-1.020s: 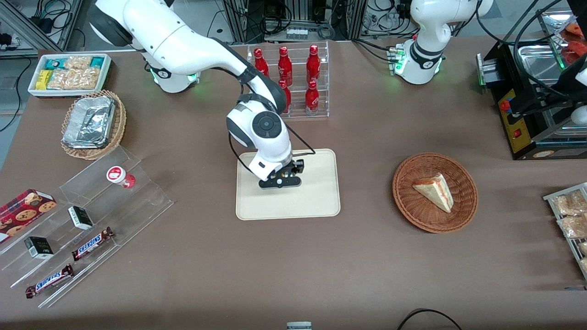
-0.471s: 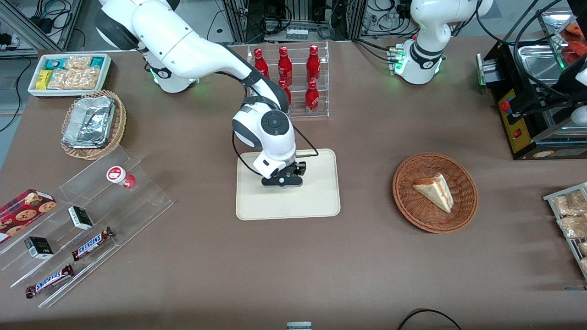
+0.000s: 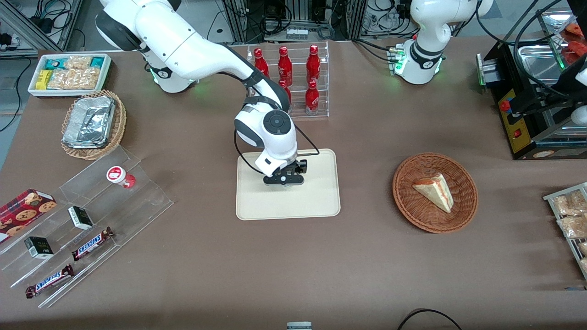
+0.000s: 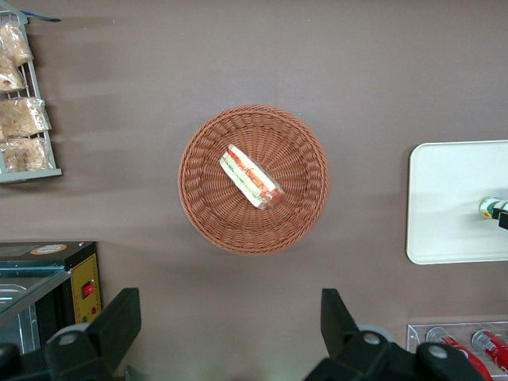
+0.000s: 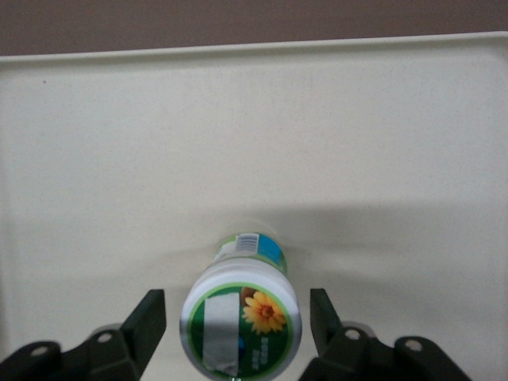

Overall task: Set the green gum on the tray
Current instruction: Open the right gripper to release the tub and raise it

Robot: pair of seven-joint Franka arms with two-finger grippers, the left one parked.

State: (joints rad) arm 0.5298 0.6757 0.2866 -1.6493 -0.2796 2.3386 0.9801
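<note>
The green gum [image 5: 240, 321] stands upright on the cream tray [image 5: 238, 143], its green-and-white flower lid facing up. My right gripper [image 5: 236, 321] is open right above it, one finger on each side of the lid, with a gap between each finger and the bottle. In the front view the gripper [image 3: 283, 179] hangs low over the middle of the tray [image 3: 316, 201] and hides the gum. In the left wrist view the gum [image 4: 490, 208] shows on the tray [image 4: 444, 198].
A red-lidded bottle [image 3: 120, 176] lies on the clear stepped stand toward the working arm's end. A rack of red bottles [image 3: 293, 78] stands farther from the camera than the tray. A wicker basket [image 3: 434, 220] with a sandwich sits toward the parked arm's end.
The gripper has shifted a little over the tray, away from the front camera and toward the parked arm's end. The wrist has turned slightly.
</note>
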